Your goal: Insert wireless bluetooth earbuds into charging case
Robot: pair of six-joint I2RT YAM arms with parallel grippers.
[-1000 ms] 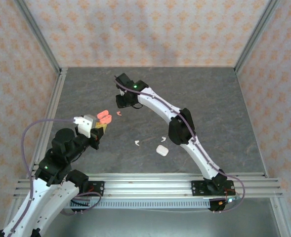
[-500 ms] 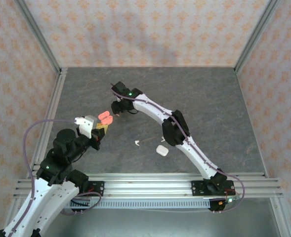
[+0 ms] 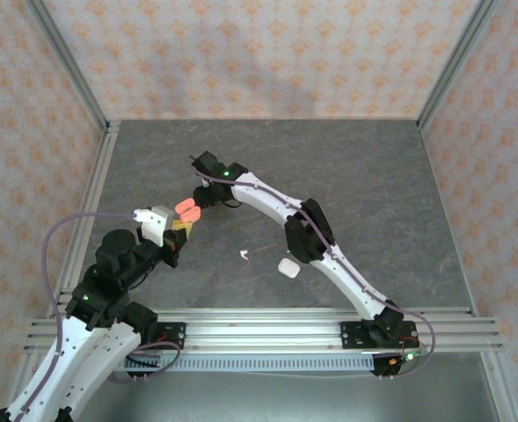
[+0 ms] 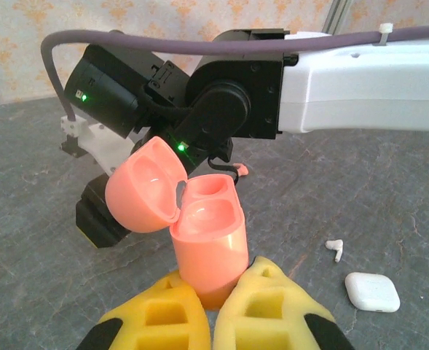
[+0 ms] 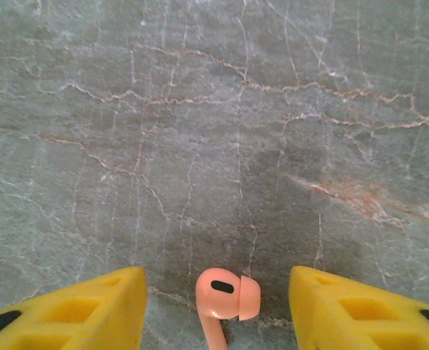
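Just behind the open coral case (image 3: 186,209), R claw (image 3: 199,195) has slid in from farther back over the last sec. It now straddles a coral earbud (image 5: 227,293) on the desk (image 3: 373,176), fingers spread, neither touching it: pick comes next, no grasp yet. Bud's long axis runs along the fingers, head pointing away from R wrist, stem back toward it. L claw (image 4: 215,295) pinches the case base, lid open, wells empty.
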